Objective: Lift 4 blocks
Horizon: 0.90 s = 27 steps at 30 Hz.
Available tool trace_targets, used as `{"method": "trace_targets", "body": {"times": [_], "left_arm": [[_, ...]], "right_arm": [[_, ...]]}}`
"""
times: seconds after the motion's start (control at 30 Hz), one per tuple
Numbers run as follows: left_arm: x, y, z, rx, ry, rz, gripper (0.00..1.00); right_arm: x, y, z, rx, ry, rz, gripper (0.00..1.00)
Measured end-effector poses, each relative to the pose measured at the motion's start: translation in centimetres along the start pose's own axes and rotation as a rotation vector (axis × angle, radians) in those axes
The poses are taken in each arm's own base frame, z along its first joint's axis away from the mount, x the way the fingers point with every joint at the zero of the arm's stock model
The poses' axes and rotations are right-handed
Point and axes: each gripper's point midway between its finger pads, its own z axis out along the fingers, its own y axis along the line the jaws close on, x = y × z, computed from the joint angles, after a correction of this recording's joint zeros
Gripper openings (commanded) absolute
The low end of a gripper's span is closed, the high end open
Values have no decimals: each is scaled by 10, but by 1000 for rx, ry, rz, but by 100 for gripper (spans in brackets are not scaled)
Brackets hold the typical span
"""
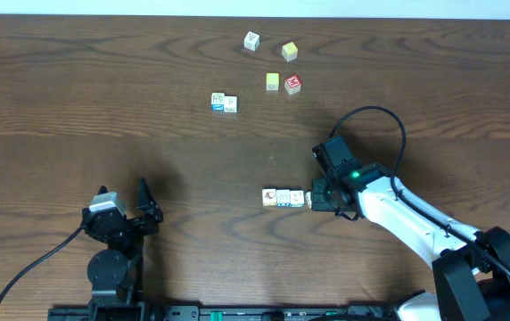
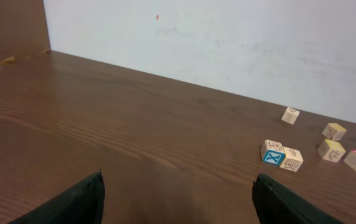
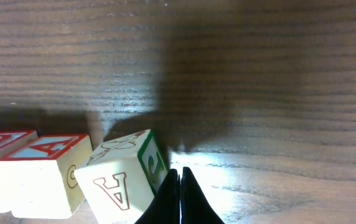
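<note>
Our right gripper (image 3: 181, 190) is closed, our left gripper (image 2: 178, 193) spread wide; dark-grained desk (image 1: 103, 89), white wall (image 2: 228, 43); cream, red-lettered blocks (image 1: 283, 197) at the right gripper's nine o'clock.

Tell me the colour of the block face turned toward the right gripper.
Pale, with a green border and letter; the block shows it best in the right wrist view.

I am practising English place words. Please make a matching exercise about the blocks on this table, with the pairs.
1 red-topped block
2 row of blocks
3 pair of blocks
4 lone pale block

a next to the shut right jaws
b beside a yellow block
c nearest the table's far edge
d leftmost of all blocks

Pairs: 1-b, 2-a, 3-d, 4-c
</note>
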Motion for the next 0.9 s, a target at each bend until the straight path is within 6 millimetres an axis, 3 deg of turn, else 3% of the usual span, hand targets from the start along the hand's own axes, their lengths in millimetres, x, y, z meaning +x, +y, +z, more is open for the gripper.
{"method": "trace_targets", "body": {"times": [0.9], "left_arm": [[0, 0, 0, 0, 0, 0, 77]], "right_arm": [[5, 14, 0, -23, -1, -41, 1]]}}
